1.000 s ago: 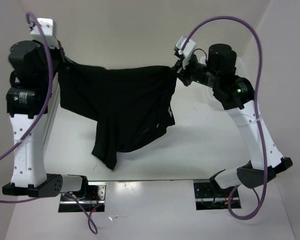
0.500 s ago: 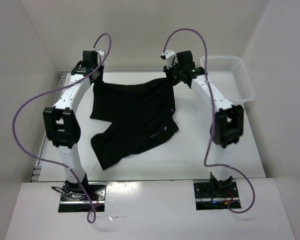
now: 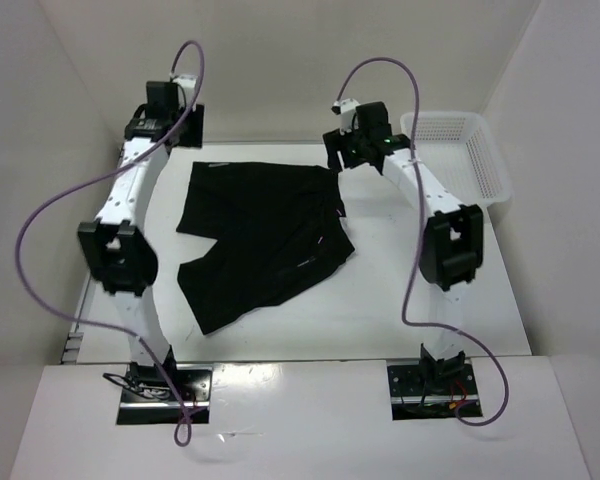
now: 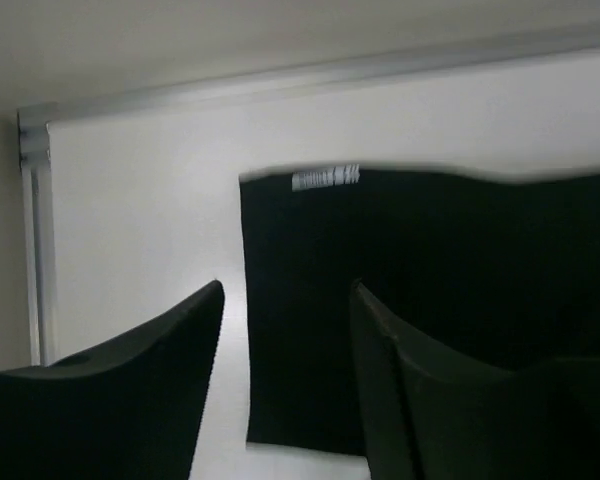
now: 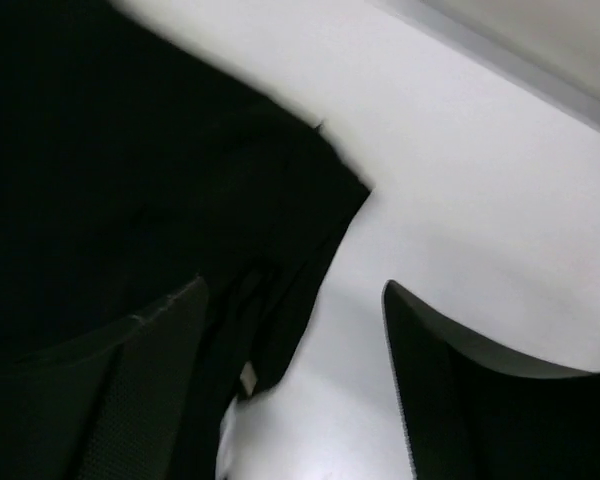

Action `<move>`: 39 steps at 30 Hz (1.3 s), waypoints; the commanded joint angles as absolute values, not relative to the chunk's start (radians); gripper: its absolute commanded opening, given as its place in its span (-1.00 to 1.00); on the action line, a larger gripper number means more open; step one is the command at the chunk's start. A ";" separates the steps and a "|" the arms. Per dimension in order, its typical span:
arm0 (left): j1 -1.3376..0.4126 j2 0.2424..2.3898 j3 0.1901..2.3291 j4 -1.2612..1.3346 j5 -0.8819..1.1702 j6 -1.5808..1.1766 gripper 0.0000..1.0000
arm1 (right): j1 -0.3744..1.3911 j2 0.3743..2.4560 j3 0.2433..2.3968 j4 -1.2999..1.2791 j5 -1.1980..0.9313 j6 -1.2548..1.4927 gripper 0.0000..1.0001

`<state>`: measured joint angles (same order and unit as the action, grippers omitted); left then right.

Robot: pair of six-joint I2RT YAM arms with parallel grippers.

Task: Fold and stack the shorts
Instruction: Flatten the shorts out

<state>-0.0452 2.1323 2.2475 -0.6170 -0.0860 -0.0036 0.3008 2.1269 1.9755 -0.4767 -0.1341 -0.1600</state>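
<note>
While the shorts (image 3: 260,235) lie spread on the table (image 3: 410,290), waistband toward the far edge, the 2 grippers hang by its far corners. Left gripper (image 4: 285,290) and right gripper (image 5: 295,285) both gape, holding nothing.

I have bare counter (image 3: 360,310) along the near edge and right of the shorts (image 3: 260,235) to pass through; the basket (image 3: 458,150) fills the far right corner, and walls (image 3: 280,70) close the far and left edges
</note>
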 commanded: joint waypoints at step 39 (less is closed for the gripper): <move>-0.081 1.683 0.954 -0.390 -0.150 0.000 -0.99 | 0.359 1.809 1.190 -0.446 -0.436 -0.466 -0.99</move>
<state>-0.0986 1.6341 0.9127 -0.3836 -0.1303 -0.0025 0.3500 1.8069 1.1301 -0.4198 -0.4313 -0.3897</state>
